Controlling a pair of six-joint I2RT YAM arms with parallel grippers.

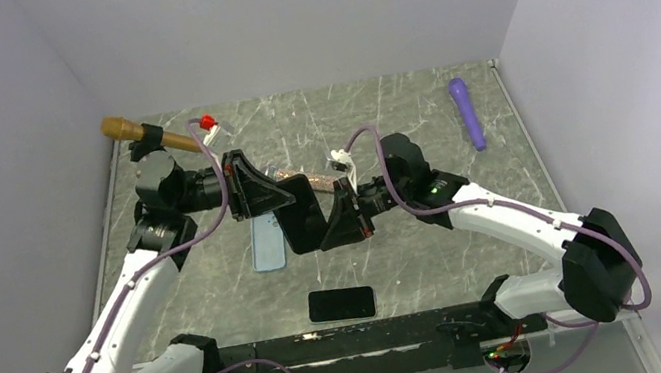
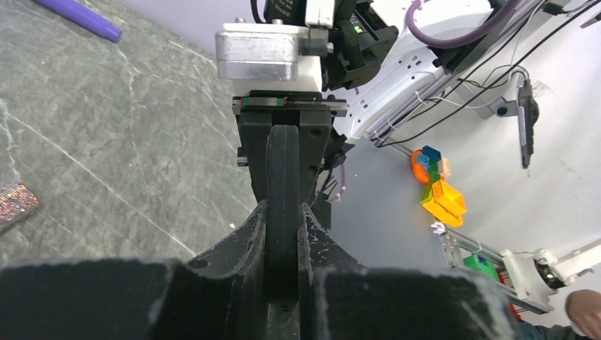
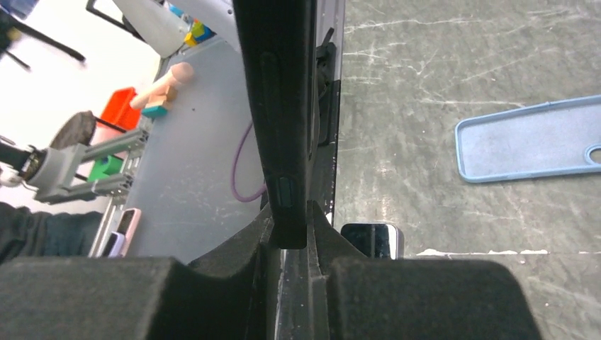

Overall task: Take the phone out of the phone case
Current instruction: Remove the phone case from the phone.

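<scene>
One black phone case (image 1: 304, 219), phone presumed inside though I cannot make it out, held edge-on clear of the bench (image 1: 440, 259) at mid-workspace. Two grips on it: left hand (image 2: 283, 225) clenched on one end, right hand (image 3: 290, 230) clamped on the opposite end, the two facing each other. My reading is that one anchors while the other bends or peels the shell. Nearby stock: one empty blue case (image 1: 267, 246) flat on the bench beside the left hand; one loose black phone (image 1: 341, 303) near the arm bases; one purple handle (image 1: 467, 113), far right.
</scene>
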